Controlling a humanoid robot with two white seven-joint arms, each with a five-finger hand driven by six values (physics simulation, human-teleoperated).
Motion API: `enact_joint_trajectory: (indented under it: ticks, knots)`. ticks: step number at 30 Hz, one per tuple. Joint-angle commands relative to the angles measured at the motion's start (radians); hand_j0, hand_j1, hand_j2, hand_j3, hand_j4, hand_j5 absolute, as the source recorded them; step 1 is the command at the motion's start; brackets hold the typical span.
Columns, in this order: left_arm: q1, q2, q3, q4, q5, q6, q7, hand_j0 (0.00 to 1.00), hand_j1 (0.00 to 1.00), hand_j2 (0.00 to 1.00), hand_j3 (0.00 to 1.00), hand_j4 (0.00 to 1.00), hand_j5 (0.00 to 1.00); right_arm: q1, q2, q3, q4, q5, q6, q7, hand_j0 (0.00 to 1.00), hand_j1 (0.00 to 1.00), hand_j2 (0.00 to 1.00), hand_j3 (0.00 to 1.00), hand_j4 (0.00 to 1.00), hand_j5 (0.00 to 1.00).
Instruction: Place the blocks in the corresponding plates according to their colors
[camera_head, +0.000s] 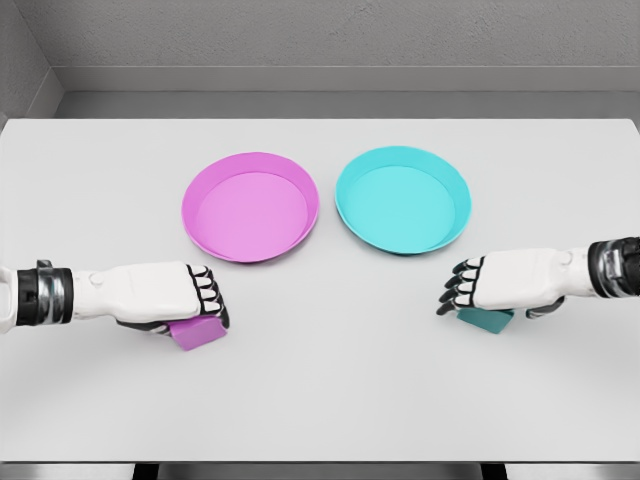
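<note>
**Both hands down on their blocks, plates waiting**

The pink block sits on the table in front of and a little left of the pink plate, well apart from it. The left hand lies over the block with its fingers curled down around the top and far side; only the block's lower front corner shows, so the grip looks closed on it, though how firmly cannot be told.

Taking the same pink plate as the landmark, the teal block lies far to its right and nearer the camera, in front of and to the right of the teal plate, which stands just beside the pink plate on its right, the two rims close but not touching. The right hand covers that block, fingers bent down over it, apparently clasping it, with just a sliver of teal showing beneath the palm.

Both plates hold nothing, so no block is placed yet. The risks from here, as I judge them: a shallow hold on either block could let it slip or twist out on the lift; a low carry could catch the raised plate rim and shove the plate; and, with the plates so close, a drift sideways could drop a block in the wrong colour
</note>
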Motion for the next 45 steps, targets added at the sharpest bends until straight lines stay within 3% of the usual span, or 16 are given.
enact_joint_trajectory:
  ticks: [1, 4, 10, 12, 14, 16, 19, 22, 26, 29, 31, 34, 35, 40, 45]
  knots:
    - [-0.001, -0.001, -0.007, 0.0, -0.005, -0.005, -0.004, 0.43, 0.43, 0.43, 0.43, 0.43, 0.43, 0.0, 0.018, -0.002, 0.004, 0.003, 0.002, 0.0, 0.96, 0.96, 0.96, 0.96, 0.96, 0.96]
    - [-0.028, 0.0, -0.006, -0.002, -0.002, -0.005, -0.004, 0.41, 0.41, 0.41, 0.41, 0.41, 0.41, 0.0, 0.018, 0.001, 0.006, 0.016, 0.002, 0.0, 0.96, 0.96, 0.96, 0.96, 0.96, 0.96]
    - [-0.124, -0.001, -0.003, 0.003, 0.006, -0.005, -0.003, 0.41, 0.41, 0.41, 0.41, 0.41, 0.41, 0.005, 0.018, 0.0, 0.015, 0.016, 0.002, 0.0, 0.77, 0.77, 0.77, 0.77, 0.77, 0.77]
    - [-0.169, -0.007, -0.001, 0.031, 0.029, -0.005, -0.003, 0.41, 0.41, 0.41, 0.41, 0.41, 0.41, 0.003, 0.018, -0.002, 0.017, 0.014, 0.002, 0.0, 0.76, 0.76, 0.76, 0.76, 0.76, 0.76]
    - [-0.221, -0.052, -0.004, 0.106, 0.032, -0.005, -0.003, 0.41, 0.41, 0.41, 0.41, 0.41, 0.41, 0.005, 0.018, -0.003, 0.021, 0.013, 0.002, 0.0, 0.75, 0.75, 0.75, 0.75, 0.75, 0.75]
    - [-0.27, -0.154, -0.007, 0.245, 0.028, -0.005, -0.006, 0.41, 0.41, 0.41, 0.41, 0.41, 0.41, 0.003, 0.023, -0.005, 0.023, 0.011, 0.002, 0.0, 0.69, 0.69, 0.69, 0.69, 0.69, 0.69]
    - [-0.299, -0.199, -0.007, 0.256, 0.026, -0.005, -0.027, 0.41, 0.41, 0.41, 0.41, 0.41, 0.41, 0.003, 0.033, -0.005, 0.026, 0.009, 0.002, 0.0, 0.69, 0.69, 0.69, 0.69, 0.69, 0.69]
    - [-0.322, -0.329, -0.007, 0.396, 0.02, -0.005, -0.101, 0.41, 0.41, 0.41, 0.41, 0.41, 0.41, 0.005, 0.033, -0.008, 0.031, 0.005, 0.002, 0.0, 0.69, 0.69, 0.69, 0.69, 0.69, 0.69]
    - [-0.348, -0.394, -0.007, 0.528, 0.02, -0.005, -0.103, 0.42, 0.42, 0.42, 0.42, 0.42, 0.42, 0.003, 0.041, -0.068, 0.067, -0.017, 0.002, 0.0, 0.69, 0.69, 0.69, 0.69, 0.69, 0.69]
    - [-0.365, -0.415, -0.009, 0.554, 0.017, -0.005, -0.104, 0.43, 0.43, 0.43, 0.43, 0.43, 0.43, 0.003, 0.043, -0.135, 0.104, -0.056, 0.002, 0.0, 0.69, 0.69, 0.69, 0.69, 0.69, 0.69]
    - [-0.367, -0.42, -0.009, 0.586, 0.018, -0.005, -0.104, 0.48, 0.48, 0.48, 0.48, 0.48, 0.48, 0.003, 0.043, -0.168, 0.124, -0.087, 0.002, 0.0, 0.69, 0.69, 0.69, 0.69, 0.69, 0.69]
    - [-0.367, -0.425, -0.006, 0.618, 0.026, -0.005, -0.103, 0.92, 0.92, 0.92, 0.92, 0.92, 0.92, 0.003, 0.073, -0.209, 0.136, -0.129, 0.002, 0.0, 0.69, 0.69, 0.69, 0.69, 0.69, 0.69]
    - [-0.367, -0.423, -0.004, 0.618, 0.031, -0.005, -0.1, 1.0, 1.0, 1.0, 1.0, 1.0, 1.0, 0.003, 0.108, -0.243, 0.172, -0.13, 0.002, 0.0, 0.69, 0.69, 0.69, 0.69, 0.69, 0.69]
    - [-0.376, -0.421, 0.0, 0.615, 0.032, -0.005, -0.1, 1.0, 1.0, 1.0, 1.0, 1.0, 1.0, -0.029, 0.271, -0.369, 0.337, -0.13, 0.002, 0.0, 0.69, 0.69, 0.69, 0.69, 0.69, 0.69]
    - [-0.382, -0.411, 0.006, 0.624, 0.057, -0.005, -0.095, 1.0, 1.0, 1.0, 1.0, 1.0, 1.0, -0.097, 0.369, -0.369, 0.36, -0.129, 0.002, 0.0, 0.73, 0.73, 0.73, 0.73, 0.73, 0.73]
